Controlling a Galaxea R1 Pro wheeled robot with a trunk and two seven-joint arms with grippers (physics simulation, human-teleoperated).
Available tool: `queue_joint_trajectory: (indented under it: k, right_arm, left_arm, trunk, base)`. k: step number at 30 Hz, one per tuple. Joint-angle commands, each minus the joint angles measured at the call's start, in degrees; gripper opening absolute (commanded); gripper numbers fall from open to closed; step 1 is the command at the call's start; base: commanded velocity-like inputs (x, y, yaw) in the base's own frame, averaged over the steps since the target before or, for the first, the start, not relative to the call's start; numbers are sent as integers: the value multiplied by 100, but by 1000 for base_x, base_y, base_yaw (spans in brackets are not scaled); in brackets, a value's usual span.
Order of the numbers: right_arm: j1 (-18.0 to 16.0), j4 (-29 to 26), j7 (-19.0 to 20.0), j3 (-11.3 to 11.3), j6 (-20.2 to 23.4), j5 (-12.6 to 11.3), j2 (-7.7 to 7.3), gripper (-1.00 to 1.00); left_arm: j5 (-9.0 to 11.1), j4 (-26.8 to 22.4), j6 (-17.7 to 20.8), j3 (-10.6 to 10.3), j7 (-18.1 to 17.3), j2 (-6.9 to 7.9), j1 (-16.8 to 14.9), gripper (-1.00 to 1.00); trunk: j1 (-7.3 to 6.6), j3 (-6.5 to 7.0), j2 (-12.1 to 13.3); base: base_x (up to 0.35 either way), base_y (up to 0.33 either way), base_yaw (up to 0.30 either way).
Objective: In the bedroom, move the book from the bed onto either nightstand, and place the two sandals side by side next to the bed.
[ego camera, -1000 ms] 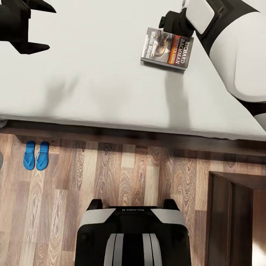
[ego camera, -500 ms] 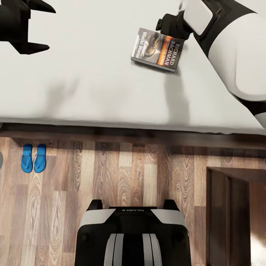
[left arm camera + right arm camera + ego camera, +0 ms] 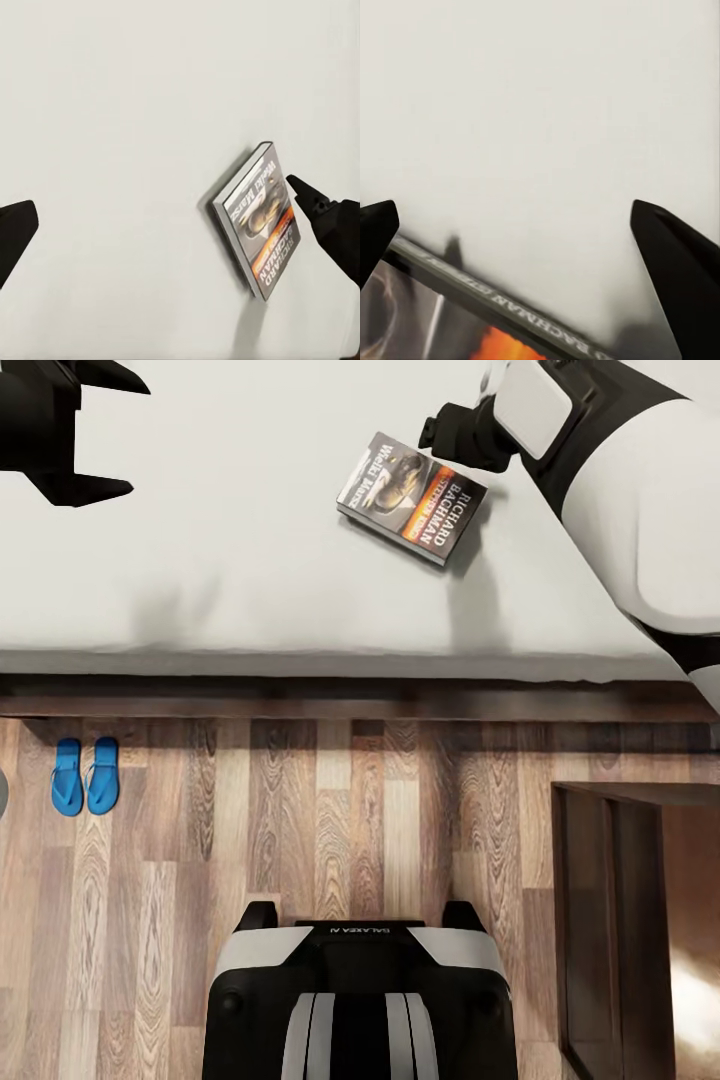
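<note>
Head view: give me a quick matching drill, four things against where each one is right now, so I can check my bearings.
Things:
1. book
2. sandals
3. nightstand
4. left gripper

Places:
A. on the floor, side by side, just off the bed frame
B. on the floor at the robot's right, dark top showing
C. lying on the mattress, by the right gripper
D. open above the mattress, at the robot's left

Pairs: 1-C, 2-A, 3-B, 4-D
</note>
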Motion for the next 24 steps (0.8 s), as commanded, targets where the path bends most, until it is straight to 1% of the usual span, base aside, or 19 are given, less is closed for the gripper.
queue_joint_trajectory:
  k: [1, 8, 15, 19, 24]
  right_arm:
    - [2, 228, -19, -46, 44, 72, 6, 100]
    - [-8, 228, -1, -43, 33, 72, 6, 100]
    - [-103, 224, 0, -44, 16, 72, 6, 100]
    - [-223, 221, -1, -43, 2, 72, 6, 100]
    - [-419, 207, -6, -39, -6, 72, 6, 100]
  left_arm:
    - [32, -2, 34, 0, 44, 4, -5, 100]
    - [32, -2, 32, 0, 44, 4, -5, 100]
    - [32, -2, 35, 5, 44, 4, -5, 100]
    - [32, -2, 37, 6, 44, 8, -7, 100]
    - [32, -2, 38, 1, 44, 17, -7, 100]
  trunk:
    - [1, -3, -1]
    - [1, -3, -1]
    - [1, -3, -1]
    - [1, -3, -1]
    - [1, -3, -1]
  base:
    - [-19, 0, -9]
    - [-2, 0, -1]
    - [27, 0, 0]
    - [181, 0, 0]
    - [271, 0, 0]
